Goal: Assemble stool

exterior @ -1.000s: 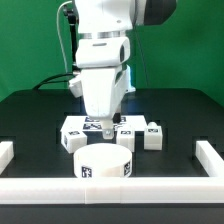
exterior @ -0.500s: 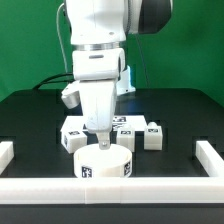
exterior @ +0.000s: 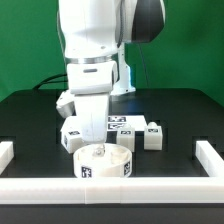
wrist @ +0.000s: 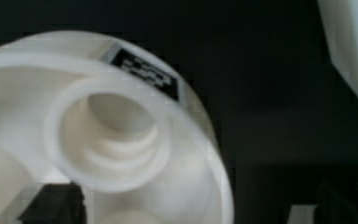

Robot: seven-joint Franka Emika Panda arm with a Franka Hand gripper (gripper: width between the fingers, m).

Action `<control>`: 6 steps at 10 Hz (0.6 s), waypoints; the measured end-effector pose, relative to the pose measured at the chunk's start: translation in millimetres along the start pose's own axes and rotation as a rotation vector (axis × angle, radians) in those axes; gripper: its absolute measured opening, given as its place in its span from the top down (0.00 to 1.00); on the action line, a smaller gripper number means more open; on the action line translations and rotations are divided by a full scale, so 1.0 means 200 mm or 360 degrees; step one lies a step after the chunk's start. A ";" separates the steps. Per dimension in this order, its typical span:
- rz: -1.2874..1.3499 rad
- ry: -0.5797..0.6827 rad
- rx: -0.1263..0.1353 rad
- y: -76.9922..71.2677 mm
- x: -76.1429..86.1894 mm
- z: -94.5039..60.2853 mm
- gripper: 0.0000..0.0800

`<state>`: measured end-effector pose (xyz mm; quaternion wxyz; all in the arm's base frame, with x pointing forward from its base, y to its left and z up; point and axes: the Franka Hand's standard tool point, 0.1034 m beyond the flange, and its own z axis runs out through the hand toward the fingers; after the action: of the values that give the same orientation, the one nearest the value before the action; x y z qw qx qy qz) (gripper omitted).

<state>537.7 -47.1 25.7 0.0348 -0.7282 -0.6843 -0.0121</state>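
Note:
The stool's round white seat (exterior: 105,166) stands near the front rail, a square tag on its side wall. My gripper (exterior: 100,148) hangs straight over it, fingers open and down at the seat's top. In the wrist view the seat (wrist: 105,120) fills most of the picture, showing its hollow centre and a tag on the rim. My gripper (wrist: 185,212) straddles the rim with nothing gripped, and one dark finger (wrist: 43,205) shows beside it. Blocky white legs lie behind the seat, one toward the exterior view's left (exterior: 73,136) and one toward its right (exterior: 151,136).
White border rails run along the front (exterior: 112,191), the exterior view's left (exterior: 8,152) and its right (exterior: 210,152) of the black table. Another tagged white piece (exterior: 127,127) lies between the legs, partly hidden by the arm. A blurred white part (wrist: 354,50) edges the wrist view.
The arm has shifted toward the exterior view's left and come down, bringing the open gripper from above the legs to the seat's top. Seat and legs have not moved.

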 end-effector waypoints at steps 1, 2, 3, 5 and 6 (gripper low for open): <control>0.0003 0.0003 0.0011 -0.01 0.00 0.03 0.19; 0.0006 0.0006 0.0018 -0.01 0.01 0.05 0.19; -0.0004 0.0010 0.0022 -0.01 0.03 0.06 0.19; -0.0008 0.0011 0.0027 -0.01 0.04 0.07 0.19; -0.0005 0.0012 0.0028 -0.01 0.04 0.07 0.19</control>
<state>535.5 -38.9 11.4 0.0438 -0.7267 -0.6855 -0.0088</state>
